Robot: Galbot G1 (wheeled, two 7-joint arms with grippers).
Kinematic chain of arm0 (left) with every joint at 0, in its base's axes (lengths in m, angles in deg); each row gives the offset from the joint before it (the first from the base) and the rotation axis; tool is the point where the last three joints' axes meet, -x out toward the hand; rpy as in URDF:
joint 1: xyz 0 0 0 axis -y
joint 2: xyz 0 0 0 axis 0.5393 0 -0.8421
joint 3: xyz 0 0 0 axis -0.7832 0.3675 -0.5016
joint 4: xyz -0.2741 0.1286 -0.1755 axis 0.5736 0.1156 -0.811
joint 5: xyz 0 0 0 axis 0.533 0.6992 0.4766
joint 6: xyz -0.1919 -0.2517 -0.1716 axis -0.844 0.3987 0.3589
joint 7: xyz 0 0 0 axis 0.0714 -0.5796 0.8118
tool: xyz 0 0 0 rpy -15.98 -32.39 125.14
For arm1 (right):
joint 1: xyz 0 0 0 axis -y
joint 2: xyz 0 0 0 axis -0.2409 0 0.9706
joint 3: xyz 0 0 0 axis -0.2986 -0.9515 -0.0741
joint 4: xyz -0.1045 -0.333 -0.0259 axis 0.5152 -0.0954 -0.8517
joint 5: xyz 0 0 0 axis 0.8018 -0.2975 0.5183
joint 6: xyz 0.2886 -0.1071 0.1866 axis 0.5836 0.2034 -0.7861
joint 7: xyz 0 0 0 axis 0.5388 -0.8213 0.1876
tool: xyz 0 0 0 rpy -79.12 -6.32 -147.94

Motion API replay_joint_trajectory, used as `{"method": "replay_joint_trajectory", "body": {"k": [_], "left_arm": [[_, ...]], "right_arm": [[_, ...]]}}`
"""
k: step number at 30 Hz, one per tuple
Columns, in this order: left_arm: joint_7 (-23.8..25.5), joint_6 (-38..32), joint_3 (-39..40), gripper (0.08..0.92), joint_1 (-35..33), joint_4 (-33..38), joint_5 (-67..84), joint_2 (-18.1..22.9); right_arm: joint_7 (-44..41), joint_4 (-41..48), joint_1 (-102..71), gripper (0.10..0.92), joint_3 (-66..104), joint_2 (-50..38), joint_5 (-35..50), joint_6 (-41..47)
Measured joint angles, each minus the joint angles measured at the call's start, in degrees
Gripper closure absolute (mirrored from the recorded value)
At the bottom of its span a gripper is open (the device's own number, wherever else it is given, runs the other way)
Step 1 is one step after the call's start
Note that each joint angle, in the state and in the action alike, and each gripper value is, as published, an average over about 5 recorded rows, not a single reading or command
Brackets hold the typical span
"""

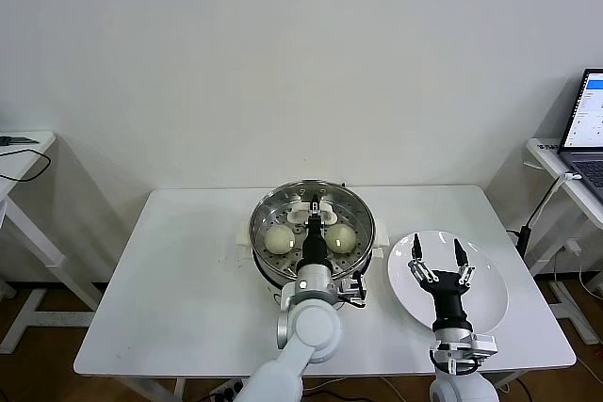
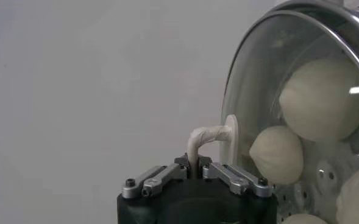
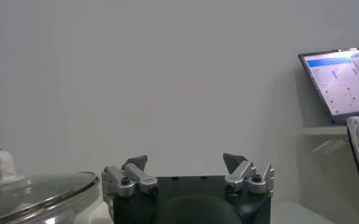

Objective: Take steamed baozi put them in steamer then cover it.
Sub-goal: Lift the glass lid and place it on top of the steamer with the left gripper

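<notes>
The steamer (image 1: 267, 261) stands mid-table with a glass lid (image 1: 311, 197) over its steel basket. Through the glass I see steamed baozi (image 1: 279, 238) (image 1: 340, 236), off-white and round. My left gripper (image 1: 315, 223) is shut on the lid's white handle (image 1: 316, 207). In the left wrist view the jaws (image 2: 195, 164) pinch the wrapped handle loop (image 2: 206, 135), and baozi (image 2: 322, 100) (image 2: 277, 155) show behind the lid (image 2: 258, 73). My right gripper (image 1: 438, 253) hovers open over the white plate (image 1: 490, 294), holding nothing; its wrist view shows it (image 3: 192, 159) spread wide.
The white table (image 1: 179, 280) has bare room on the left. A laptop (image 1: 589, 124) with cables sits on a side desk at the right; another desk (image 1: 19, 152) is at the left. The lid rim (image 3: 45, 187) shows beside the right gripper.
</notes>
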Motion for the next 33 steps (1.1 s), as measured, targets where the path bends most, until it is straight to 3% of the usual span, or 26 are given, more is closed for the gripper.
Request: {"method": "replay_joint_trajectory", "body": {"k": [15,25,33], "left_arm": [[-1.11,-1.33,-0.72,0.779,-0.68,-0.3,-0.66,0.0],[-1.5,-2.12,-0.32,0.501,-2.29,1.87,-1.21,-0.53],[-1.59,-2.24,-0.42,0.274,-4.75,6.33,-1.19,-4.46]], "right_arm": [[-0.09,0.46,0.17,0.203,-0.14,-0.07,-0.31,-0.25],[-0.09,0.49,0.27,0.203,-0.13,-0.34,-0.28,-0.25],[-0.1,0.71,0.44,0.203,-0.4,-0.79,-0.26,-0.26]]}}
